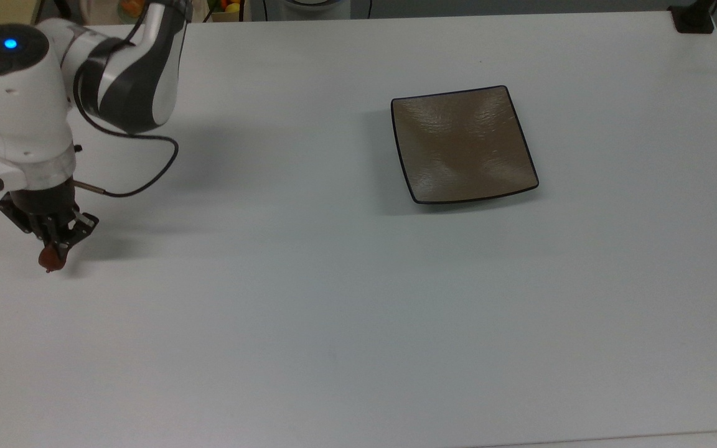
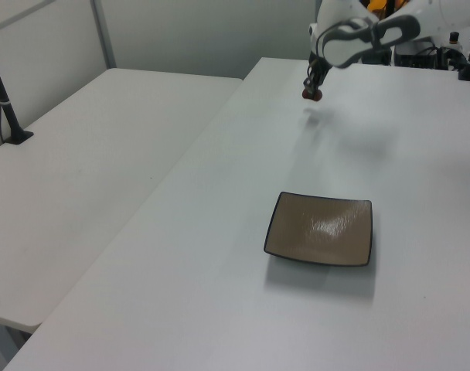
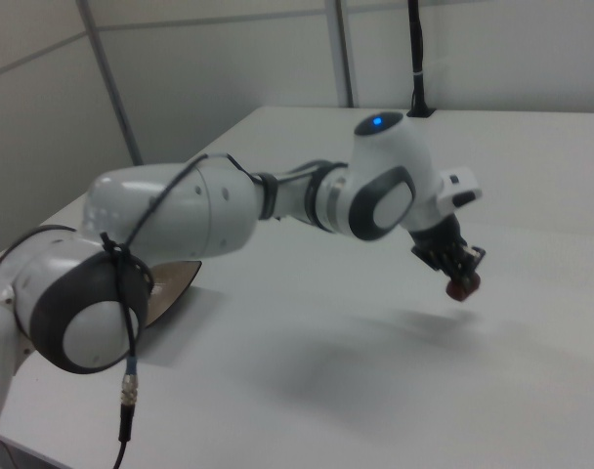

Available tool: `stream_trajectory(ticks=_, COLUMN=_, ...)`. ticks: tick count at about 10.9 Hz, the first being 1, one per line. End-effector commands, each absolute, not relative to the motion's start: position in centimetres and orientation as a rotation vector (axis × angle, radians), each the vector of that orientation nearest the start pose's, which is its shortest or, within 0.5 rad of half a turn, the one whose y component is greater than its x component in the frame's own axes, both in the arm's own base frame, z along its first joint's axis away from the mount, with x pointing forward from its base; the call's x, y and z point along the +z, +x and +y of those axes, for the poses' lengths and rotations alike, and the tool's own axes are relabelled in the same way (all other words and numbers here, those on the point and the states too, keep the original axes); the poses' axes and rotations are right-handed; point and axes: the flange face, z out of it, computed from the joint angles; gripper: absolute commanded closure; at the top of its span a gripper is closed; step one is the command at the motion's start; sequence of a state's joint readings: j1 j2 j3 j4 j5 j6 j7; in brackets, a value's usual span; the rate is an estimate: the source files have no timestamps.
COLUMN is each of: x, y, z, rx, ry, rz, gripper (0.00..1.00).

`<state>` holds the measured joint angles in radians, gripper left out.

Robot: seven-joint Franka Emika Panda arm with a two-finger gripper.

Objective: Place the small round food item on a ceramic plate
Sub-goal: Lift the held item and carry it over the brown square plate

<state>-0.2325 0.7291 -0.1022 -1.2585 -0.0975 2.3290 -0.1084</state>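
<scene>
The gripper [image 1: 52, 249] pinches the food item [image 1: 50, 259] between its narrowed fingers, at the top view's far left. The dark reddish lump pokes out below the fingertips. In the left view the gripper [image 2: 313, 86] holds the item [image 2: 311, 94] clear of the table [image 2: 219, 232], with a faint shadow on the surface just under it — a gap the top view does not reveal. The right view confirms this: the gripper [image 3: 459, 274] hangs above the table [image 3: 395, 391] with the item [image 3: 463, 285] at its tip and a soft shadow well below.

The plate [image 1: 463, 144] lies bare on the table [image 1: 333, 311], well apart from the gripper, toward the top view's right. The top view shows its whole square shape, black rim and glossy tan face. The left view shows the plate [image 2: 320, 229] nearer the camera than the arm. In the right view just a sliver of the plate [image 3: 168, 283] peeks out from behind the arm's big white joints.

The top view shows the thin black cable [image 1: 147, 168] looping from the wrist. The left view shows a second white table [image 2: 88, 170] beside the first, with a black post [image 2: 6, 100] on it.

Counted: one arm, one gripper, one food item, one plate, two tables.
</scene>
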Motion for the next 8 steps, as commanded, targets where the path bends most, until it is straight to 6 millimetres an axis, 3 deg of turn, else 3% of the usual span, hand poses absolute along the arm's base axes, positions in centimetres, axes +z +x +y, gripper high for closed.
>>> stream_trajectory(ticks=1, x=44.7, y=71.8, z=-19.8, rx=-0.425, ry=-3.291, rz=0.174, gripper=0.91)
stream_trajectory(ticks=4, x=50.7, y=67.8, z=-14.1, rx=-0.393, ry=-3.258, rz=0.076, gripper=0.9)
stream_trajectory(ticks=8, x=56.2, y=63.8, z=-5.2, rx=-0.226, ry=-3.176, rz=-0.094, gripper=0.9)
